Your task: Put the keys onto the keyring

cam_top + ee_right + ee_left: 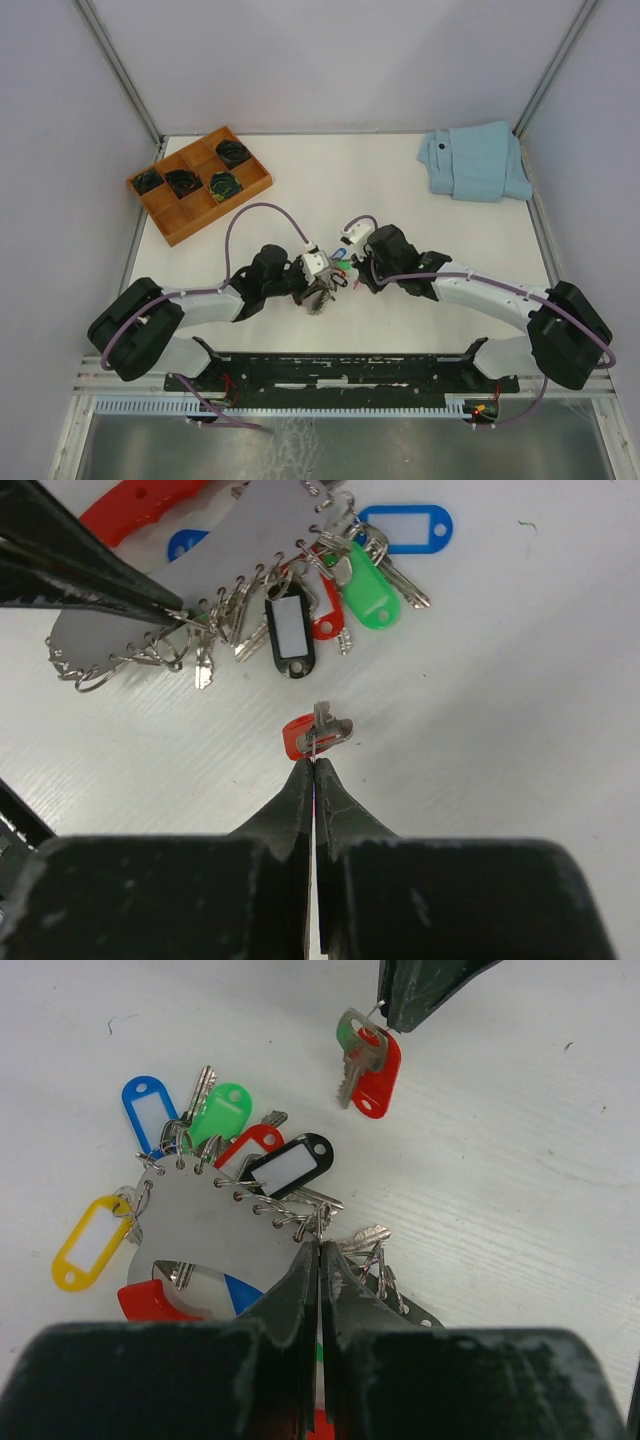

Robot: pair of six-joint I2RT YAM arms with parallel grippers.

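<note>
One key (pixel 368 1060), red tag: light, stiff, slippery, we judge; right claw (pixel 314 764) clenched on its thin wire ring, left claw (pixel 320 1250) clamping the keyring (pixel 200 1210).

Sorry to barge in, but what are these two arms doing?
The left gripper has its jaws shut on the metal keyring bunch with a grey band and coloured plastic tags. The right gripper pinches the thin wire ring of a small silver key with a red plastic tag, apart from the bunch, not yet on it.
</note>
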